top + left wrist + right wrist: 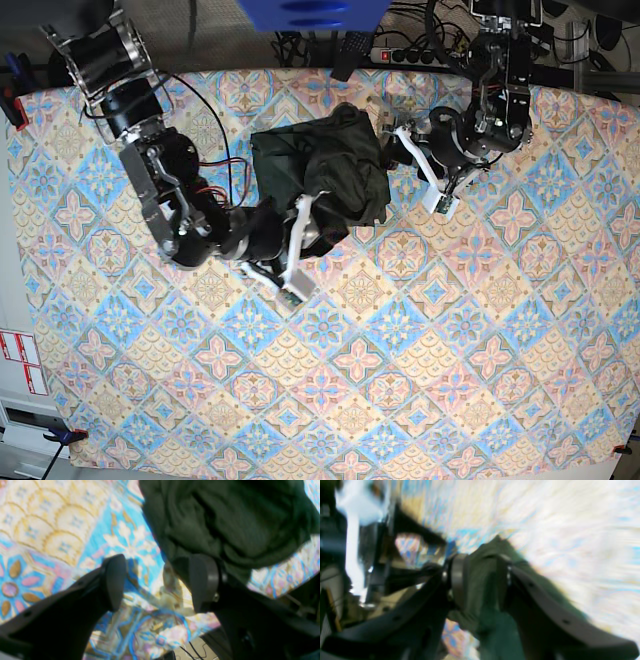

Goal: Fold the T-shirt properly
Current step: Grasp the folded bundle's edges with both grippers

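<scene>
T-shirt (325,175) bunched in a dark olive heap on the patterned tablecloth (420,350), toward the far edge, between the two arms. Right gripper (480,580) part open above the shirt, looking empty, hard to judge through the blur. Left gripper (157,582) spread wide, empty, just beside the heap. Best to find two corners and pull flat before any fold.
</scene>
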Controlling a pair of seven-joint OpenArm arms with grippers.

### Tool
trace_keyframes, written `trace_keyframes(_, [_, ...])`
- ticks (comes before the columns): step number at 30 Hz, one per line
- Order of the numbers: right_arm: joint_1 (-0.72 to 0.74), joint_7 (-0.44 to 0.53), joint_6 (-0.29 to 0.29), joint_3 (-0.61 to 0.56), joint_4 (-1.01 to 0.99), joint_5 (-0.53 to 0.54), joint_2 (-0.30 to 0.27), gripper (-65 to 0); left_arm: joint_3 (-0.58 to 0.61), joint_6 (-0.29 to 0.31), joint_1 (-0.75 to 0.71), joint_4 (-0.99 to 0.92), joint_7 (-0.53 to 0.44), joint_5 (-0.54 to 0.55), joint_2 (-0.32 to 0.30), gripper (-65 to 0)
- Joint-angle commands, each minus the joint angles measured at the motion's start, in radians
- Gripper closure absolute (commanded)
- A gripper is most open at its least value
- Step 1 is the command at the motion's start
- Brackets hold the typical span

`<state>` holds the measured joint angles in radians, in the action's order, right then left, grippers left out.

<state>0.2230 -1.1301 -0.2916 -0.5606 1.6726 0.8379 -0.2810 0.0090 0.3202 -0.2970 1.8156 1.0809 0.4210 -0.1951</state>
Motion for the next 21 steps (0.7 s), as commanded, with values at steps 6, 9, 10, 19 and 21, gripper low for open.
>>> trace_keyframes(6, [-0.053, 0.009, -0.005, 0.116, -0.016, 0.002, -0.051, -19.0, -0.004, 0.004, -0.049, 0.106, -0.018, 0.016, -0.054, -36.9])
trace_keyframes(9, [-0.061, 0.009, -0.005, 0.119, -0.064, 0.002, -0.051, -19.0, -0.005, 0.004, -0.049, 0.125, -0.018, 0.016, -0.056, -36.9])
trace_keyframes(10, [-0.061, 0.009, -0.005, 0.115, -0.079, 0.002, -0.048, -18.9, -0.005, 0.004, -0.049, 0.134, -0.018, 0.016, -0.056, -36.9])
trace_keyframes(19, [-0.058, 0.009, -0.005, -0.039, -0.168, 0.002, -0.045, -18.9, -0.119, 0.004, -0.049, 0.14, -0.018, 0.014, -0.051, -36.9])
trace_keyframes(21, [-0.046, 0.008, -0.005, -0.117, -0.164, 0.002, -0.045, -18.9, -0.151, 0.004, -0.043, 0.14, -0.018, 0.017, -0.051, -36.9])
